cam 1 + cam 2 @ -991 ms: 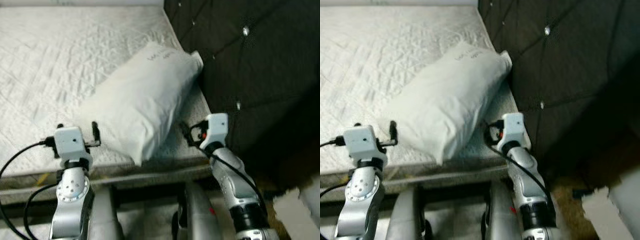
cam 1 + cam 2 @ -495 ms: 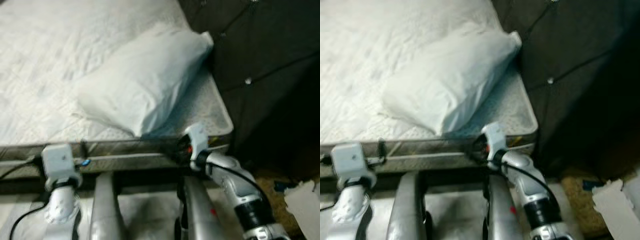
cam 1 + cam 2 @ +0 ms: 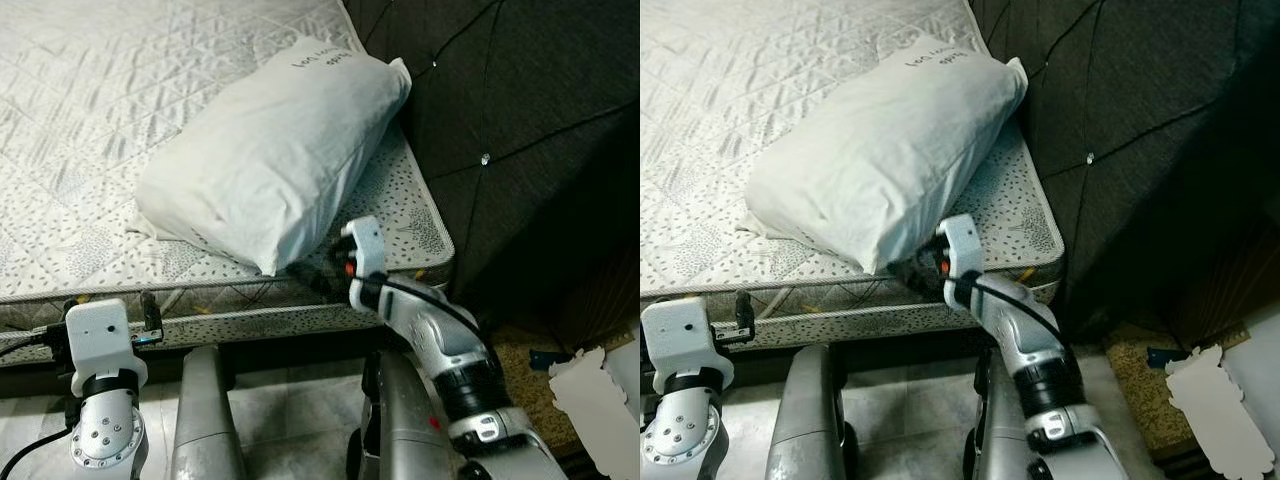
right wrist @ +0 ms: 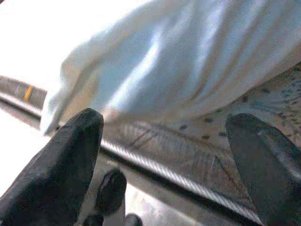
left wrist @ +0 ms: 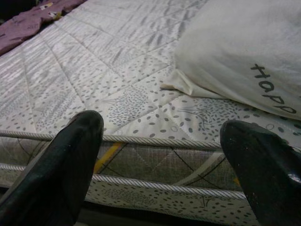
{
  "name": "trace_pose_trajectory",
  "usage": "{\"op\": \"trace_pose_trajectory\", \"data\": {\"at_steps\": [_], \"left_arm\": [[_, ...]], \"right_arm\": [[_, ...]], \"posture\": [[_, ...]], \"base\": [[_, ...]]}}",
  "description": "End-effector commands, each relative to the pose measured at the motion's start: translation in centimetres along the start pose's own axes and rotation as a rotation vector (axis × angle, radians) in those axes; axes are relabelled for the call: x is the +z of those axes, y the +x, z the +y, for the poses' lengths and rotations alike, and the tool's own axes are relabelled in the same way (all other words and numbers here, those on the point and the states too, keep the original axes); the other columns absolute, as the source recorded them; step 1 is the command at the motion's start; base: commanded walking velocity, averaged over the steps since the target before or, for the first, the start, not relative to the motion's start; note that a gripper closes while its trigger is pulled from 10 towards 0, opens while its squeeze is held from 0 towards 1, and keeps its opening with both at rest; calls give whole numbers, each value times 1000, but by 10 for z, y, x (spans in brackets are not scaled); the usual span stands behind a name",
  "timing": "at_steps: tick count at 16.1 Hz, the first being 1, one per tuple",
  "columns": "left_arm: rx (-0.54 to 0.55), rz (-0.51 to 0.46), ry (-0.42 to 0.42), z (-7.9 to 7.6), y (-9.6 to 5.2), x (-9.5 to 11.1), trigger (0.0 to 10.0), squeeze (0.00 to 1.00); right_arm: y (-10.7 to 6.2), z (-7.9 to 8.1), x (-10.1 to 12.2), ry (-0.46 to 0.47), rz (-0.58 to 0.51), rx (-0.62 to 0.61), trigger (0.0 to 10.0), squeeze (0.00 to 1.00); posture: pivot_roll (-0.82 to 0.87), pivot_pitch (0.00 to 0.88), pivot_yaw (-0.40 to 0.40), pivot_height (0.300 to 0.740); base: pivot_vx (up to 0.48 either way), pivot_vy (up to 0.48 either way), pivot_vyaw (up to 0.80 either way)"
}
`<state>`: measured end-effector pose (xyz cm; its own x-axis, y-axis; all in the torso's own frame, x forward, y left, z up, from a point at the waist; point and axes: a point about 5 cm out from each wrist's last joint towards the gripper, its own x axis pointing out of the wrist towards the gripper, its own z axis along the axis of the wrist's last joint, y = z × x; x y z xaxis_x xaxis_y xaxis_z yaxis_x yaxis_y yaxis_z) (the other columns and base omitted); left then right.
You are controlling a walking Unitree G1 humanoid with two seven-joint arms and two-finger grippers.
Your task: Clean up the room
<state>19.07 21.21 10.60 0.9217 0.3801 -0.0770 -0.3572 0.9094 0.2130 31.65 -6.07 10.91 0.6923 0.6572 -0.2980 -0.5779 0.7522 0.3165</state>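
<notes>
— Reporting on the pillow (image 3: 270, 165): where does it lie?

— On the bare quilted mattress (image 3: 90, 120), at the corner nearest the dark tufted headboard (image 3: 510, 130). Its far end touches the headboard; its near end reaches almost to the mattress edge. Handwritten lettering shows on its cover.

— Right claw?

— Right claw (image 3: 322, 278) is at the mattress edge, just to the right of the pillow's near end. Its fingers (image 4: 70, 160) stand wide apart in the wrist view, with the pillow's underside and the piped mattress edge between them. Nothing is held. Contact with the pillow cannot be confirmed.

— Left claw?

— Left claw (image 3: 108, 312) hangs in front of the mattress side, below and well left of the pillow. Fingers (image 5: 66, 160) wide apart, holding nothing.

— Anything else near the pillow?

— A purple cloth (image 5: 28, 19) at the far side of the mattress. On the floor beyond the headboard, white paper (image 3: 1210, 395).
</notes>
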Motion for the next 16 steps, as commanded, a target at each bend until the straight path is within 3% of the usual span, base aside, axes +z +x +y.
{"op": "trace_pose_trajectory", "data": {"at_steps": [1, 7, 8, 10, 12, 14, 16], "left_arm": [[-2, -6, 10, 2, 0, 4, 10000, 0], [-25, 4, -16, 2, -1, 3, 10000, 0], [-18, 8, -18, 3, 0, 3, 10000, 0], [-15, 6, -19, 4, 0, 3, 10000, 0], [-12, 7, -22, 5, 0, 3, 10000, 0], [-12, 7, -23, 4, 0, 3, 10000, 0], [-15, 7, -22, 2, 2, 4, 10000, 0]], "right_arm": [[3, -1, 1, 45, 1, -53, 10000, 0], [15, 20, 2, 246, 23, 36, 10000, 0], [21, 27, 7, 322, 14, 66, 10000, 0], [27, 30, 21, 374, -25, 82, 10000, 0], [31, 28, 36, 385, -55, 85, 10000, 0], [33, 27, 36, 337, -49, 72, 10000, 0], [35, 31, 32, 229, -53, 11, 10000, 0]], "posture": [[58, 118, -34, 533], [78, 116, -21, 533], [79, 116, -21, 533], [91, 115, -26, 533], [92, 114, -28, 533], [91, 112, -31, 533], [89, 113, -30, 533]], "base": [[0, 0, 0], [0, 0, 0], [0, 0, 0], [0, 0, 0], [0, 0, 0], [0, 0, 0], [0, 0, 0]]}}
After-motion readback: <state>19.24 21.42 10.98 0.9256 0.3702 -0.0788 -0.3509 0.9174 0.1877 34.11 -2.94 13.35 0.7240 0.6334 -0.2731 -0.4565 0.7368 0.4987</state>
